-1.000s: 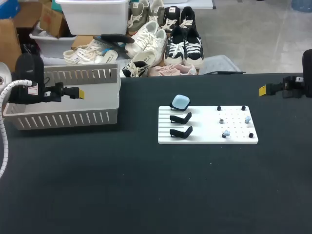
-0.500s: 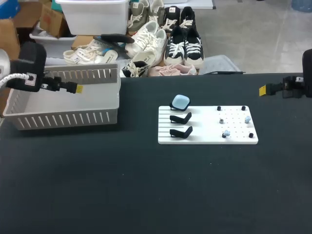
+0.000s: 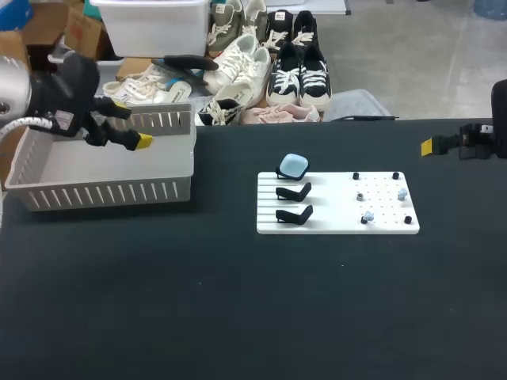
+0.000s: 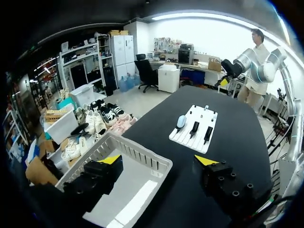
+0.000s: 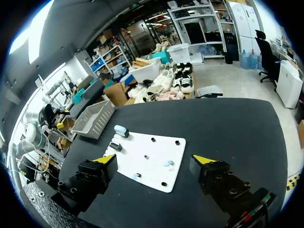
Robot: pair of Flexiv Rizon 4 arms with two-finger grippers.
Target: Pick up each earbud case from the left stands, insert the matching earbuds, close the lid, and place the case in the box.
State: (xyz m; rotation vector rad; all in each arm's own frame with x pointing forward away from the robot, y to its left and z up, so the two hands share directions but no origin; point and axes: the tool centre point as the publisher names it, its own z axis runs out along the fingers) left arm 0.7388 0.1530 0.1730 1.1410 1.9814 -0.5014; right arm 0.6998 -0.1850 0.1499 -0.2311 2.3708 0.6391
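Both the left jaws and the right jaws stand spread wide, nothing between them. The left arm (image 3: 70,91) comes in at the far left, wrist tipped down and to the right, so its jaws hang over the far side of the grey basket (image 3: 103,170). The right arm (image 3: 475,142) lies level at the far right edge, jaws pointing left, well apart from everything.

From overhead both yellow tips of the left pair show, but only one of the right; the wrist views show both tips and the gap. The left wrist view looks across the basket (image 4: 142,161) to the board (image 4: 197,130), with the right arm (image 4: 247,61) beyond. The right wrist view looks down on the board (image 5: 152,159).

On the black surface (image 3: 238,301) lies the white board (image 3: 337,226). The pale blue case (image 3: 293,165) sits on the farthest of three stands (image 3: 294,203); the two nearer ones are bare. Small earbuds (image 3: 367,216) sit on the board's right half.
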